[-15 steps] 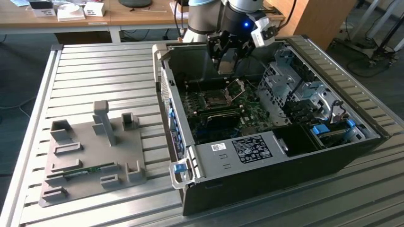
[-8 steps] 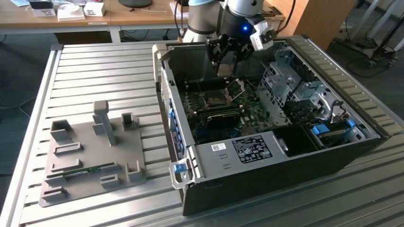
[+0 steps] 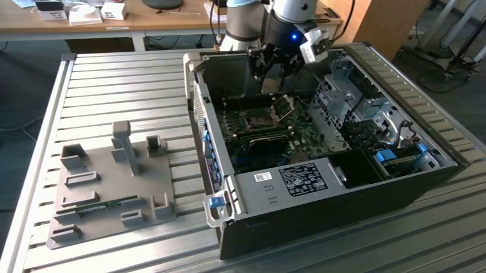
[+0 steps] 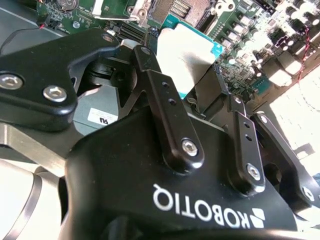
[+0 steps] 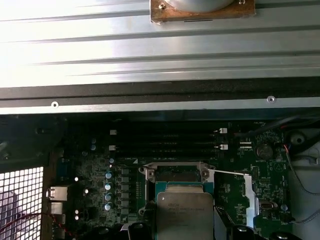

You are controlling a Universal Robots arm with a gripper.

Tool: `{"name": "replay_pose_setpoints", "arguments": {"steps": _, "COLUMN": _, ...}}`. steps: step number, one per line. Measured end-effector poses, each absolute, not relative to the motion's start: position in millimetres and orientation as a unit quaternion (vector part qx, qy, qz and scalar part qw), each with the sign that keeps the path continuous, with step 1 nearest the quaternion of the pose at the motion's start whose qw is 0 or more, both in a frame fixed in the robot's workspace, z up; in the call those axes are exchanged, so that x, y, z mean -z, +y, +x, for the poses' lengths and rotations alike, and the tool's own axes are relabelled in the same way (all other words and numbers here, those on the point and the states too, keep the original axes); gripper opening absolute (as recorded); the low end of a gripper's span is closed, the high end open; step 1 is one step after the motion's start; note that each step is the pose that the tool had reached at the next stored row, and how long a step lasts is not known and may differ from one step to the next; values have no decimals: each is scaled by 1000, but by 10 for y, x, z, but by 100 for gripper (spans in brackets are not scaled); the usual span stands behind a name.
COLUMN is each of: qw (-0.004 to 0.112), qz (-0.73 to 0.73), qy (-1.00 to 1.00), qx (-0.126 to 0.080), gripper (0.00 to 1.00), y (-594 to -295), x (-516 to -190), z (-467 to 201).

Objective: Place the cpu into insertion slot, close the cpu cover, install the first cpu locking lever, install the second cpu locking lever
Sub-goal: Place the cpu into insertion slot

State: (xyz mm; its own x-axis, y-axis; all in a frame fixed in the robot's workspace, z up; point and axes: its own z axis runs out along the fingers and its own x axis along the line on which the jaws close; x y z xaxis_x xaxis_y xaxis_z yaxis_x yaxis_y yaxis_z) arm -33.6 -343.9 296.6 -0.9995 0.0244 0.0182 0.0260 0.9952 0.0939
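Gripper (image 3: 271, 79): closed on the cpu (image 5: 184, 216), hanging over the open case (image 3: 304, 182).
Cpu: held between the fingers (image 4: 150, 70), metal top facing up. It is above the board (image 3: 292, 133) and not in the slot (image 5: 176, 173).
Slot: uncovered, beside the long memory slots (image 5: 165, 140).
Cover (image 3: 285, 105): tilted up at the slot's edge.
Case: lies on the slatted desk (image 3: 114, 85).

The arm (image 3: 285, 17) comes down from the far side of the exterior view, its wrist pointing almost straight down. The tool (image 3: 271, 79) hangs low, its black fingers (image 4: 160, 95) clamped on opposite edges of the cpu (image 4: 187, 55).
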Motion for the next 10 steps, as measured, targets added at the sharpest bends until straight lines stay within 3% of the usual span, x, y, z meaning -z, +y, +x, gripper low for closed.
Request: {"name": "replay_pose_setpoints", "arguments": {"steps": 10, "qw": 8, "qz": -13, "qy": -999, "qx": 48, "gripper": 54, "y": -3439, "x": -2948, "z": -336}}
